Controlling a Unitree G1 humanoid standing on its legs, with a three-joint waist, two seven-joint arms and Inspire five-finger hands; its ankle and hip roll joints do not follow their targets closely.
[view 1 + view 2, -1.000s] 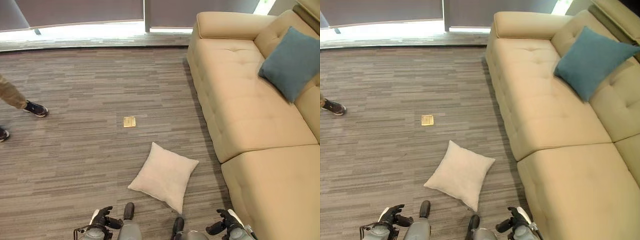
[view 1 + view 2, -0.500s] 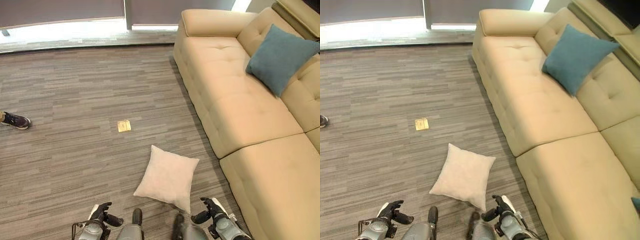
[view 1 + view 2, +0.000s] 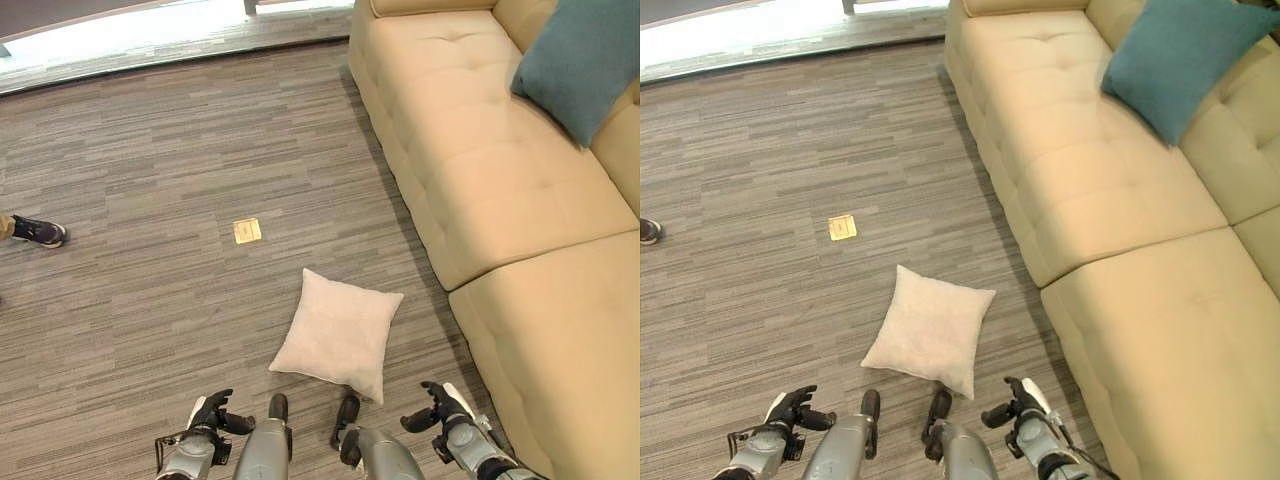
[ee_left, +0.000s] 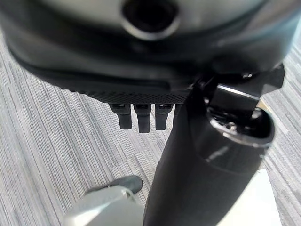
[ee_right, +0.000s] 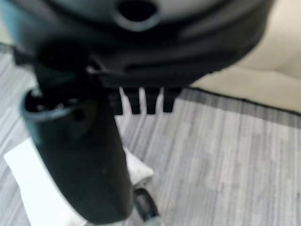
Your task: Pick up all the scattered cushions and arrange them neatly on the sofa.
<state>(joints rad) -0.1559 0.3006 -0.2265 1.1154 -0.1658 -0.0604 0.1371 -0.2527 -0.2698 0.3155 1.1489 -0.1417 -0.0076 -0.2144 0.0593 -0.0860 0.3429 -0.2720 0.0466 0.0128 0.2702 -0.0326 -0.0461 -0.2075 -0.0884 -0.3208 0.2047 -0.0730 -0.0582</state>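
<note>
Two cushions show from the head cameras: a cream cushion flat on the carpet just ahead of the robot, near the sofa's front edge but apart from it, and a teal cushion propped against the sofa's backrest. The sofa seat holds nothing else that shows. One brass floor plate sits in the carpet beyond the cream cushion, and one person's shoe stands at the far left. The left hand and right hand hang low on either side of the near end of the cream cushion, touching nothing. The wrist views add what the head views cannot: the left hand's fingers and the right hand's fingers hang straight and slack, empty, over the carpet, with a pale corner of the cream cushion beside each thumb.
</note>
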